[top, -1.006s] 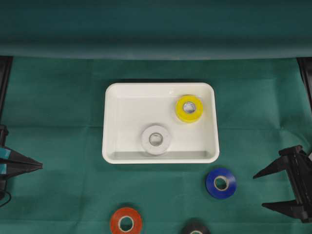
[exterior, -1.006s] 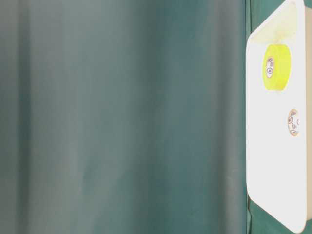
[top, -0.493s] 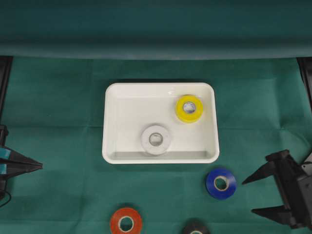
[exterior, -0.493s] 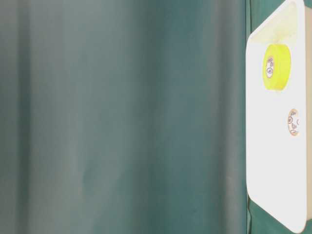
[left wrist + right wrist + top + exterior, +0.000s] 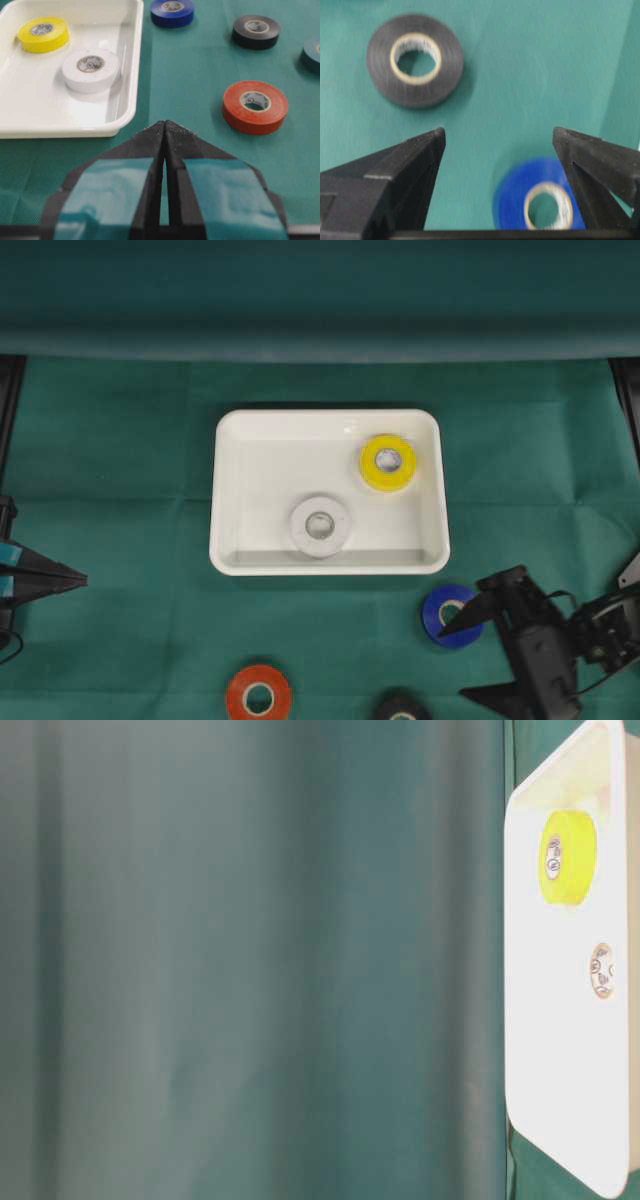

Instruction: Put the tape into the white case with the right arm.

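Note:
The white case point(image 5: 230, 560) sits mid-table holding a yellow tape roll point(image 5: 388, 462) and a white tape roll point(image 5: 320, 526). A blue tape roll point(image 5: 450, 615) lies on the cloth just in front of the case's right corner. My right gripper point(image 5: 456, 660) hangs open beside it, one fingertip over the roll's front edge. In the right wrist view the right gripper point(image 5: 498, 132) is wide apart above the blue roll point(image 5: 520, 195), which lies near the right-hand finger and is not gripped. My left gripper point(image 5: 80, 581) rests shut at the left edge, with the left gripper point(image 5: 165, 122) empty in its wrist view.
A red roll point(image 5: 258, 697) and a black roll point(image 5: 402, 708) lie near the front edge; the black roll point(image 5: 415, 60) is ahead of the right fingers. A dark teal roll point(image 5: 314, 52) shows at the left wrist view's edge. The table-level view shows the case point(image 5: 520, 1020) and green cloth.
The right arm has swung left and toward the front, turning its open gripper in beside the blue roll. The left arm and all the rolls have stayed put.

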`<state>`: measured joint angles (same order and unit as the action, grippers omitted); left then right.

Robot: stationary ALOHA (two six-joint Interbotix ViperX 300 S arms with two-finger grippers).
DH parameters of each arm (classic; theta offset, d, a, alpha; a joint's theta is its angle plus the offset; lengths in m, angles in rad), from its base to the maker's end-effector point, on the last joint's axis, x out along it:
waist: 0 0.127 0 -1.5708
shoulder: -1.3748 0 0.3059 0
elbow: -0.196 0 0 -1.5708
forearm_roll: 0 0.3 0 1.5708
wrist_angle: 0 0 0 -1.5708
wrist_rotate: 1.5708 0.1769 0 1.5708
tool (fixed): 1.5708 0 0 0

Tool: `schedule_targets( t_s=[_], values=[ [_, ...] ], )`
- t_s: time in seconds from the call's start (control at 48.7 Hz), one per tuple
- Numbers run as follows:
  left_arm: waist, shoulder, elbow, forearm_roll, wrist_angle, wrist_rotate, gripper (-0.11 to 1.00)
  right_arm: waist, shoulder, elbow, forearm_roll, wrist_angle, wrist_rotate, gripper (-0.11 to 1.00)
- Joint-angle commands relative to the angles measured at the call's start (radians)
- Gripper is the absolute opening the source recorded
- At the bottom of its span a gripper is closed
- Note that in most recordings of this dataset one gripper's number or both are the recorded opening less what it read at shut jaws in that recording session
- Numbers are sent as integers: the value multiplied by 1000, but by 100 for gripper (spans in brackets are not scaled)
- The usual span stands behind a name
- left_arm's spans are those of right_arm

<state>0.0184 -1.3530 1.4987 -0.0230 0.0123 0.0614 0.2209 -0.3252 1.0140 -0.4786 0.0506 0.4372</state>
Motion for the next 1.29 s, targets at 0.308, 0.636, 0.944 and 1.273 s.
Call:
schedule_targets(
  t_s=[0.308, 0.636, 0.944, 1.273],
  values=[
    [3, 8, -11, 0, -6, 0, 0, 2, 189, -166, -2, -57, -5, 64],
    [3, 8, -9, 0, -6, 0, 0, 3, 253, -224, -2, -58, -6, 64],
    [3, 8, -9, 0, -5, 2, 0, 3, 261, -225, -2, -58, -6, 64],
    [3, 8, -9, 0, -5, 2, 0, 5, 305, -227, -2, -83, -5, 64]
  ],
)
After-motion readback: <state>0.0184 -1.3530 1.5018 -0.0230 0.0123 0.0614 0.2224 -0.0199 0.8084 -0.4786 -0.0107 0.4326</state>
